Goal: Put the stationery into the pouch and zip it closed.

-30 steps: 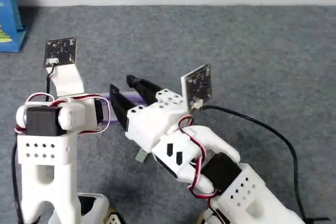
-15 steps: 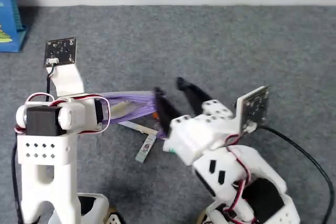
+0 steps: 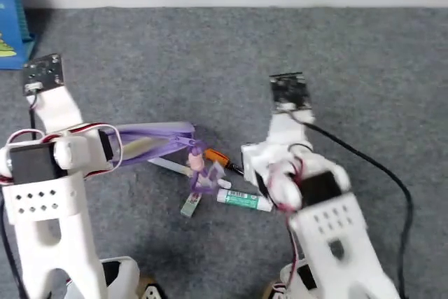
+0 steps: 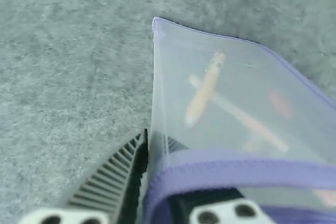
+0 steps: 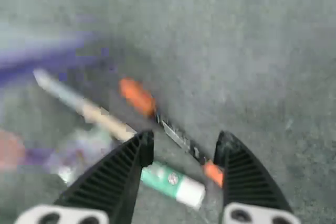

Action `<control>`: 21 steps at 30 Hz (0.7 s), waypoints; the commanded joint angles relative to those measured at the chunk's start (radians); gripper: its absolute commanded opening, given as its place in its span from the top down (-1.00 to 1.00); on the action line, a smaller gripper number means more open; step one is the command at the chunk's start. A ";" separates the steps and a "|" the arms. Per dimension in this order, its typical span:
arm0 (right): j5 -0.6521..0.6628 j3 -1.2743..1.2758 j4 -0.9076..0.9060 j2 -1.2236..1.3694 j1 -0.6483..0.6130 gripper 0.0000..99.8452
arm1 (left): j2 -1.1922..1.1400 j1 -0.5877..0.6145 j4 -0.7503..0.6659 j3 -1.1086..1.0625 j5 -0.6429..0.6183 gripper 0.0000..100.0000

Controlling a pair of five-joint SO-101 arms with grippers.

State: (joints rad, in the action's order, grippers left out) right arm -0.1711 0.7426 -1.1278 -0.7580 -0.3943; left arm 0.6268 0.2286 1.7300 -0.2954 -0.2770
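Right tool [image 5: 184,139] drew back over grey carpet [image 3: 364,54].

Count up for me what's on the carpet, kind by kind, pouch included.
purple pouch: 1
orange-and-black pen: 1
green-and-white tube: 1
pale stick: 1
small flat pale piece: 1
Total: 5

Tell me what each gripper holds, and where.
The left gripper is shut on the pouch at its purple zip edge. The right gripper is open and holds nothing.
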 commanded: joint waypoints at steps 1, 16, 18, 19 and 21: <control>0.066 -0.005 0.070 0.163 0.010 0.61 | -0.005 0.023 0.023 0.053 -0.011 0.98; 0.170 -0.006 0.414 0.588 -0.133 0.61 | -0.005 0.021 0.023 0.048 -0.009 0.98; 0.170 -0.009 0.430 0.622 -0.150 0.61 | -0.005 0.021 0.023 0.048 -0.009 0.98; 0.172 -0.011 0.441 0.641 -0.151 0.61 | -0.005 0.021 0.023 0.048 -0.009 0.98; 0.173 -0.011 0.467 0.676 -0.151 0.61 | -0.005 0.020 0.023 0.048 -0.009 0.98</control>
State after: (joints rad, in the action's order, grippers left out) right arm -0.0100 0.7426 -0.6981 -0.1013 -0.5386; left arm 0.6268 0.2455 1.7300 -0.2954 -0.2770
